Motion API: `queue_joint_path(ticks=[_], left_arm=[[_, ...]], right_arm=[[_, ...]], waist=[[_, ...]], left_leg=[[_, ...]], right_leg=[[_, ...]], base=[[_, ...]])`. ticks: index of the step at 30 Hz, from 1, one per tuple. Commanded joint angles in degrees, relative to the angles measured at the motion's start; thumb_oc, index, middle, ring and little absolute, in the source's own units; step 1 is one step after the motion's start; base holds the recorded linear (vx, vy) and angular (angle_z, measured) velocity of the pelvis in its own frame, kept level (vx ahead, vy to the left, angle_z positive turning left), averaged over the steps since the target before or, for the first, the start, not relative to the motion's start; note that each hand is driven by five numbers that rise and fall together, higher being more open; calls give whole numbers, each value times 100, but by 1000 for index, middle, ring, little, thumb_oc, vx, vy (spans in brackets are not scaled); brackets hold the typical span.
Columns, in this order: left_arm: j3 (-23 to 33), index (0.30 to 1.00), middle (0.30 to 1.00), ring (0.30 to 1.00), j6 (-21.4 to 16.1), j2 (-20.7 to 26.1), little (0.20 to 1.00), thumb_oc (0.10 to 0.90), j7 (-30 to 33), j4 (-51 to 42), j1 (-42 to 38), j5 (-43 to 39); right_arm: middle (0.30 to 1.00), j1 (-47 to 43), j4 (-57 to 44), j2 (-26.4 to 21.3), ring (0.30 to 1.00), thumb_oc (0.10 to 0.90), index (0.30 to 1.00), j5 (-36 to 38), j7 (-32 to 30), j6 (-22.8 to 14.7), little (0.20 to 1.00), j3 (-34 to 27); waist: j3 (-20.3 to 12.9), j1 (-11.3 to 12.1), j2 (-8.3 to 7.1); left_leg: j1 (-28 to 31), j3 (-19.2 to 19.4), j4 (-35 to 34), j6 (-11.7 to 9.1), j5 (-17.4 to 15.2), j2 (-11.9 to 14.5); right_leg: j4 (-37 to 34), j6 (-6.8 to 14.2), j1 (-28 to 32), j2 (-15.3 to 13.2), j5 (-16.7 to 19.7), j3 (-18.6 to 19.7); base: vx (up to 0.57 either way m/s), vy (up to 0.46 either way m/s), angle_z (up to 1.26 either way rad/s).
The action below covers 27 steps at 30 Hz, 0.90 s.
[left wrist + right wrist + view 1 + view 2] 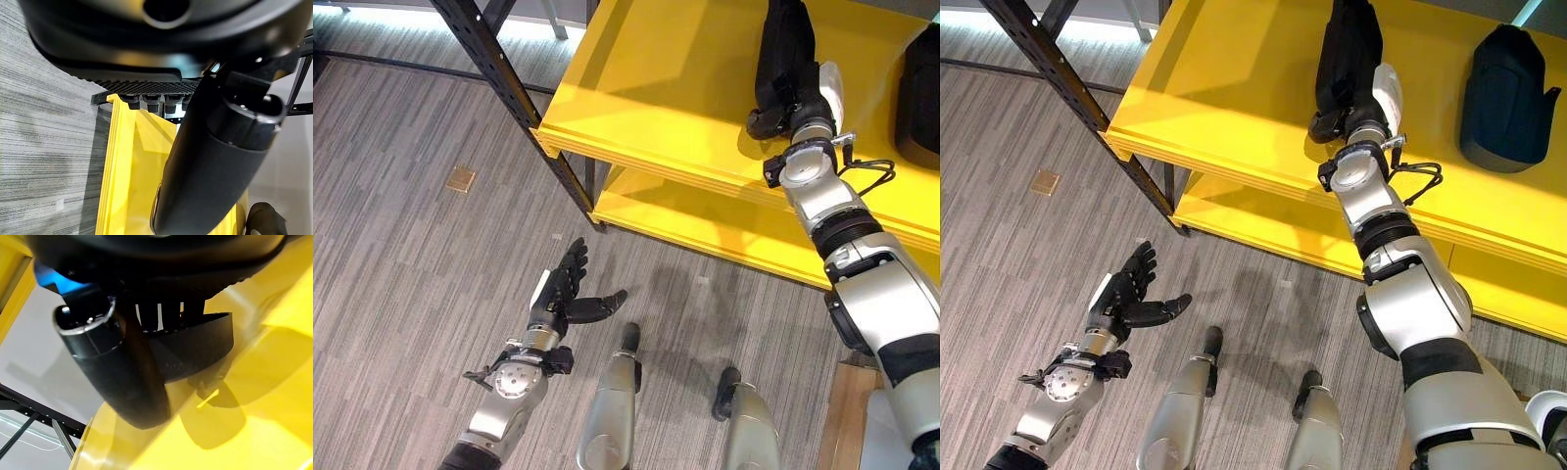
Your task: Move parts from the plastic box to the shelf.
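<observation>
Right hand (pixel 1347 93) clasping curved matte black part (pixel 1347 49) on glossy yellow shelf (pixel 1234 88), left hand (pixel 1126 294) spread

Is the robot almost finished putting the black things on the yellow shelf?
One black part already lies on the top board of the yellow shelf. The right hand is up there too, its fingers round another black part held just above the board. The left hand is open and holds nothing, low over the floor. The inside of the box is out of view, so how many parts remain is unclear.
</observation>
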Motion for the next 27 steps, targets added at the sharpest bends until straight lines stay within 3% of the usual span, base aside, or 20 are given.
queue_joint_path(ticks=[1,27], left_arm=[[63,1000,1000,1000,-569,283,1000,900,104,-727,-180,-64],[139,1000,1000,1000,-470,341,1000,900,189,-673,-145,-47]], right_arm=[[1000,-1080,-208,-171,1000,900,1000,-16,-289,-462,1000,57],[1000,-813,-1667,115,1000,900,1000,-30,-332,-596,1000,-87]], waist=[[-246,109,-39],[-214,-16,-114]], left_leg=[[-64,-435,628,-117,-784,376],[-104,-383,656,-111,-797,403]], right_leg=[[-862,190,503,-204,476,281],[-838,170,444,-185,506,325]], base=[[0,0,0],[0,0,0]])
